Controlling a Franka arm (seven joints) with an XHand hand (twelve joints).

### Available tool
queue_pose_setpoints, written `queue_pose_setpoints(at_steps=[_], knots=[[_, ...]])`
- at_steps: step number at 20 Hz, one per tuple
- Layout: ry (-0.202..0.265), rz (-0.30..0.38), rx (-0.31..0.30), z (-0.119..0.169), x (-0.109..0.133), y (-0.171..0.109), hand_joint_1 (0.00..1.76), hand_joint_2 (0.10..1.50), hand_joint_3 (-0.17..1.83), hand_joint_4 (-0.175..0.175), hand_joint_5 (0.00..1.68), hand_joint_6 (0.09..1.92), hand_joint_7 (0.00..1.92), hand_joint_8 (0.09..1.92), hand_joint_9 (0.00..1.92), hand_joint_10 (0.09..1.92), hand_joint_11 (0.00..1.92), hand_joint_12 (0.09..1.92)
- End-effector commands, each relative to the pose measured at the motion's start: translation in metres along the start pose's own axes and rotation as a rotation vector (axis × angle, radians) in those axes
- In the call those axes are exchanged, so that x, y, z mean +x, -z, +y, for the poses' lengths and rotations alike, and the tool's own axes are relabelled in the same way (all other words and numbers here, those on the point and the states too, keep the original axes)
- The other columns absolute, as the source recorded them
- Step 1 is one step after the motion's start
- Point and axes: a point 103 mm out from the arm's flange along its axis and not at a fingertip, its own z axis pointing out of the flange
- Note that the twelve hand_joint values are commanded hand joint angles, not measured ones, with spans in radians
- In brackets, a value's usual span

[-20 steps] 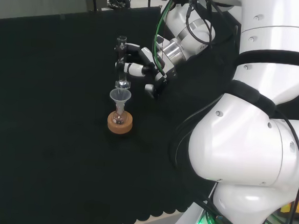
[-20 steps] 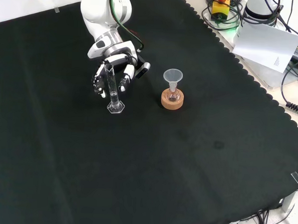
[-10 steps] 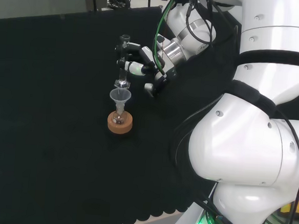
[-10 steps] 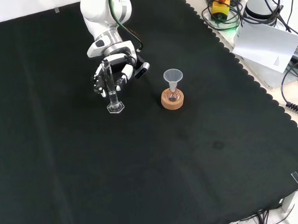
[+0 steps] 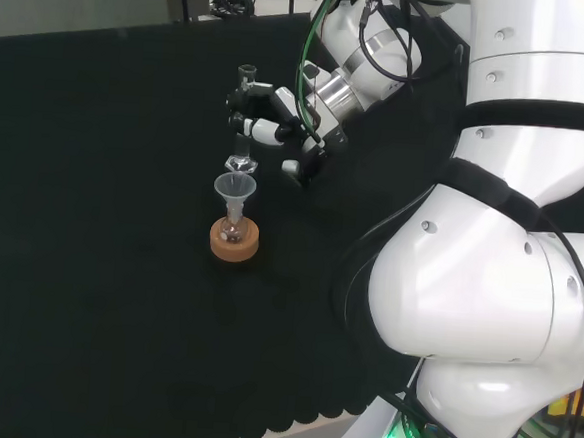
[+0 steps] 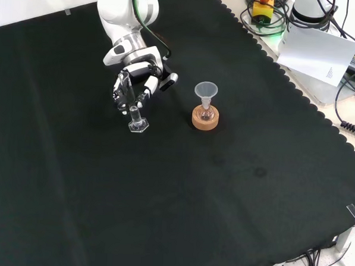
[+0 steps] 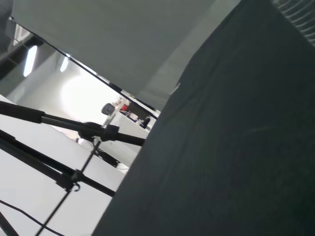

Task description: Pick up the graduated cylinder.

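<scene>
Head behind arm, front opposite; both share cloth (image 6: 222,189).

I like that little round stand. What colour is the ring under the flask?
Light brown cork ring, clearest in the front view.

Black cloth (image 6: 234,189) is covering most of the bench, its scalloped edge (image 6: 298,97) running toward three o'clock in the front view. Beyond that edge, a white sheet of paper (image 6: 315,52) is lying among black cables (image 6: 352,100) at two o'clock. In the wrist view, black tripod poles (image 7: 59,125) are crossing at nine o'clock before a bright white room, under a grey panel (image 7: 118,39) at twelve o'clock.
</scene>
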Motion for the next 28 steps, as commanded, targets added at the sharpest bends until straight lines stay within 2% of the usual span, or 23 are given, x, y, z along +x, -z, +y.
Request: queue_pose_setpoints(at_steps=[1,2,4,8,15,21,28], knots=[[0.000,-0.186,0.037,-0.001,0.010,0.013,1.21,1.17,-0.02,-0.169,0.88,1.13,0.94,0.94,1.25,0.28,1.12,0.86],[0.001,-0.201,0.042,-0.002,0.012,0.015,1.23,1.16,-0.01,-0.173,0.90,1.12,0.94,1.02,1.28,0.27,1.14,0.85],[0.005,-0.223,0.053,-0.002,0.016,0.019,1.25,1.14,0.00,-0.175,0.92,1.09,0.96,1.05,1.33,0.23,1.17,0.83],[0.014,-0.274,0.088,-0.004,0.026,0.027,1.26,1.13,0.00,-0.175,0.94,1.05,0.98,1.04,1.37,0.18,1.20,0.81],[0.015,-0.345,0.113,-0.017,0.044,0.048,1.26,1.12,0.00,-0.175,0.95,1.05,0.98,1.03,1.38,0.17,1.20,0.81],[0.001,-0.407,0.132,-0.041,0.056,0.079,1.26,1.12,0.00,-0.175,0.95,1.04,0.98,1.03,1.38,0.17,1.20,0.81],[-0.020,-0.479,0.161,-0.085,0.067,0.114,1.26,1.12,0.00,-0.175,0.95,1.04,0.99,1.02,1.39,0.16,1.20,0.81]])
